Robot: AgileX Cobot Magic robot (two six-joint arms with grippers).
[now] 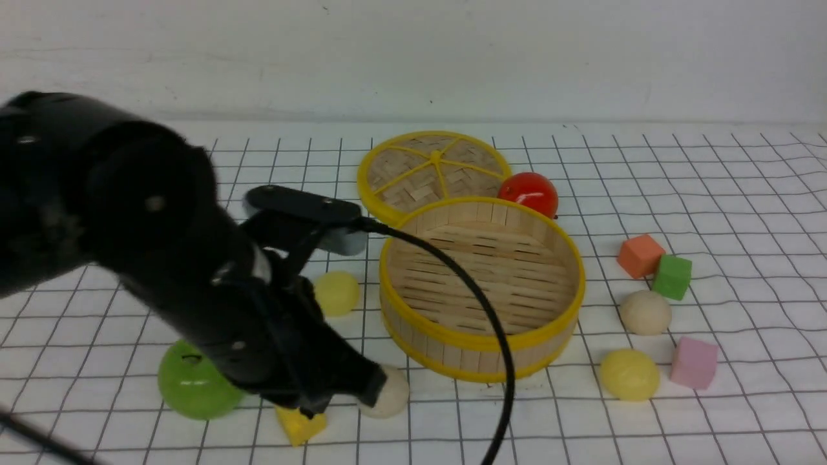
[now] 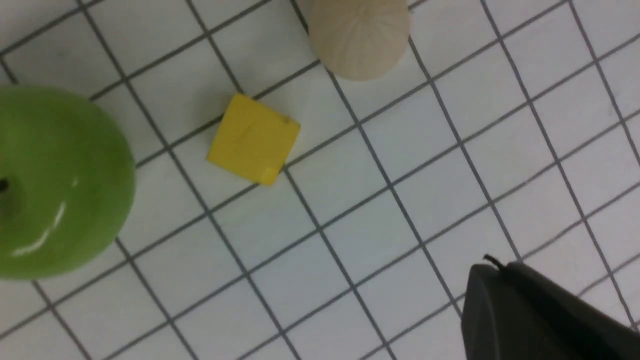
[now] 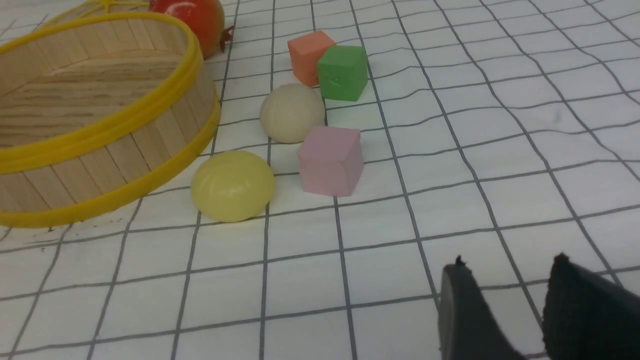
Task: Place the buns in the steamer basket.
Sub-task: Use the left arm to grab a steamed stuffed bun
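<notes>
Cloth, white with a dark grid, covers the tabletop (image 1: 743,400); nearest on it lies a small yellow foam cube (image 1: 300,426), with a glossy green apple (image 1: 194,384) to its left and a smooth off-white round bun (image 1: 393,395) to its right; the black left tool (image 1: 365,387) hangs well above the table, its tip clear of that bun; its jaws are closed and grip nothing, and the bun sits free on the cloth in the left wrist view. The right tool (image 3: 510,265) shows only in its own wrist view; its two dark fingers stand part-way apart with bare cloth between them.

On the right, a pale yellow round bun (image 1: 628,373) lies near the basket's front wall, a pink foam cube (image 1: 694,362) just beside it; behind them sits a beige round bun (image 1: 645,312), then a green foam cube (image 1: 672,276) right beside an orange foam cube (image 1: 639,255); the round bamboo-slat steamer basket with yellow rims (image 1: 481,341) stands in the middle; a second pale yellow bun (image 1: 336,292) lies near its left wall; all four buns are outside it. Farthest, a flat woven lid with yellow spokes (image 1: 433,169) lies behind the basket, a glossy red ball (image 1: 528,192) at its right edge.
</notes>
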